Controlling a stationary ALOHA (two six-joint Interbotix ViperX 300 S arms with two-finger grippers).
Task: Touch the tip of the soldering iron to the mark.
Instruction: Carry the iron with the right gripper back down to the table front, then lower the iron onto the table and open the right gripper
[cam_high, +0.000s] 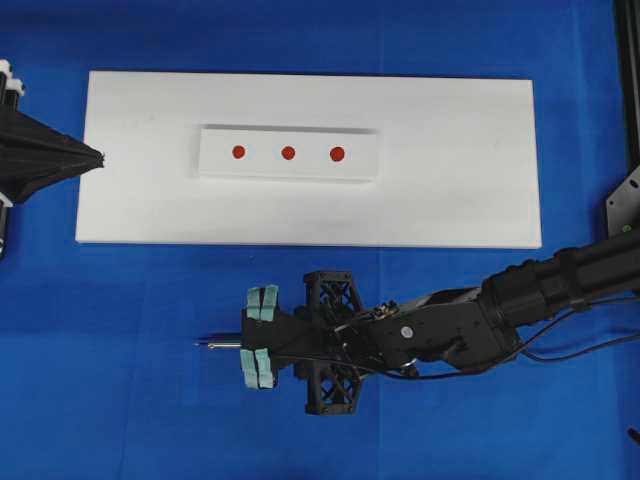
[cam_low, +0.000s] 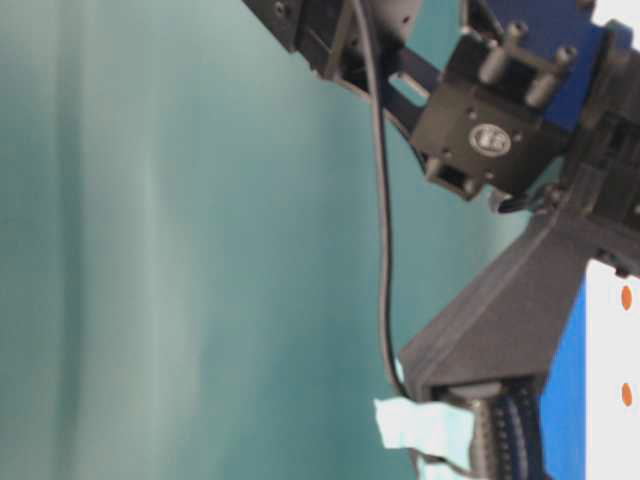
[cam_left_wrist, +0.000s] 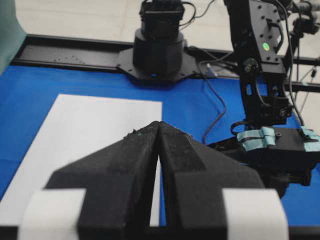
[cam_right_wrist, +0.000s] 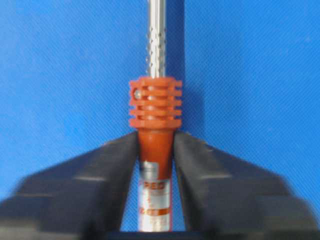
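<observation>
Blue cloth covers the worktop (cam_high: 120, 380), where the right claw (cam_right_wrist: 155, 150) flanks the soldering iron (cam_right_wrist: 155, 107) by its red handle, jaws barely parted beside it, shaft pointing along the white board's edge. Farther off, three red marks (cam_high: 288, 153) wait; a firm, squared grasp should come before lifting. The left claw (cam_left_wrist: 159, 165) rests clenched and empty.

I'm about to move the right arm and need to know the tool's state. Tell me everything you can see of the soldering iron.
The soldering iron has an orange-red handle with a ribbed collar, a pale printed label lower down, and a thin silvery shaft with a textured section. In the overhead view its shaft points left, level over the blue cloth, below the white board and well short of the red marks. The right pincer flanks the handle just behind the collar; slim gaps show beside it, so a firm grip is uncertain. A thin black cord trails along the arm.
</observation>
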